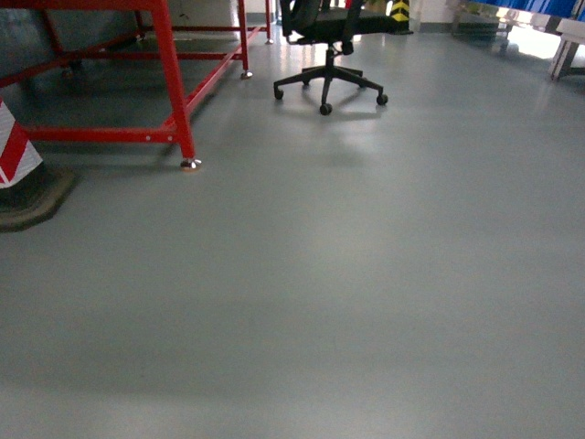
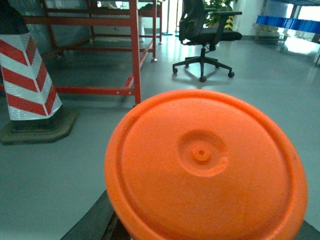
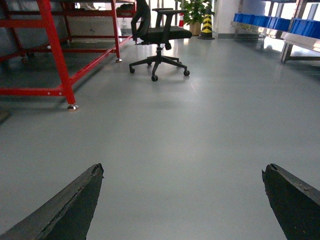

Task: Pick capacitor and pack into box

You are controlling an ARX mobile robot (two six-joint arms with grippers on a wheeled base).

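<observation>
Left of the black wheeled office chair (image 1: 327, 37): red-and-white striped post (image 2: 26, 70), red steel frame (image 1: 169, 82). An orange round plastic disc (image 2: 205, 165) hides the left jaws; they are partly closed, most likely holding it. Right gripper (image 3: 182, 200) jaws spread above grey floor (image 1: 347, 274). No pink box visible.

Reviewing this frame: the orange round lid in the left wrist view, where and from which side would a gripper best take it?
Judging from the left wrist view, the orange lid is tilted towards the camera, a wide disc with only a small centre dimple, so the top offers no purchase. Its raised rim is the part to pinch, coming from the side, at the near edge. How the left gripper holds it below is not visible.
</observation>
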